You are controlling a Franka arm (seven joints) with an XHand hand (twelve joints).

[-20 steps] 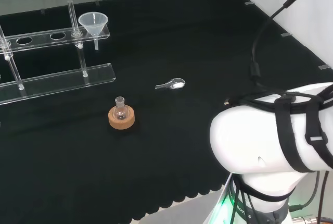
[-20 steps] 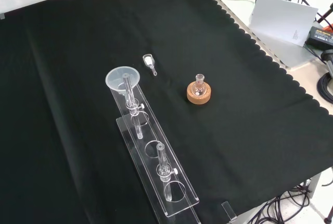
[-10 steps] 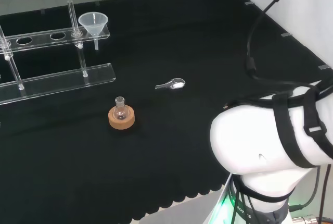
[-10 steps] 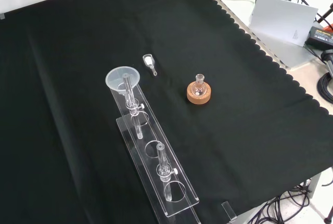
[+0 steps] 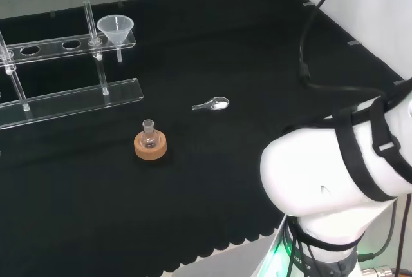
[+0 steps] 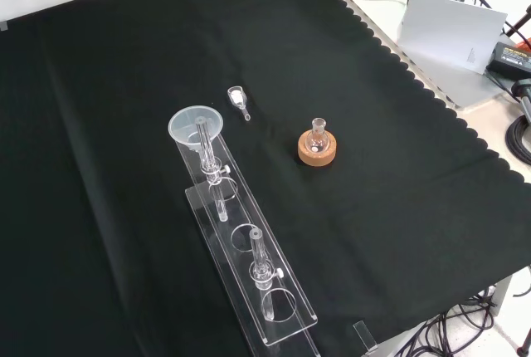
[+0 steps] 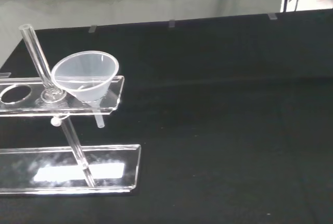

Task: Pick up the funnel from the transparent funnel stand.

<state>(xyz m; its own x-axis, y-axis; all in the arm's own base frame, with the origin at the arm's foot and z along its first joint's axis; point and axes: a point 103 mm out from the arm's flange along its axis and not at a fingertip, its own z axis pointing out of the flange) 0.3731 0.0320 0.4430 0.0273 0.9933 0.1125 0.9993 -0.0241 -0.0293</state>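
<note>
The transparent funnel stand (image 6: 241, 241) is laid near the cloth's front edge in the front view. The funnel (image 6: 192, 125) is seated in its end hole, stem hanging free for lifting. The hand's state cannot be told.

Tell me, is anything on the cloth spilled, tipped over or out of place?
Nothing stands out. The funnel sits upright in the end hole of the clear stand, the small flask is upright on its cork ring.
</note>
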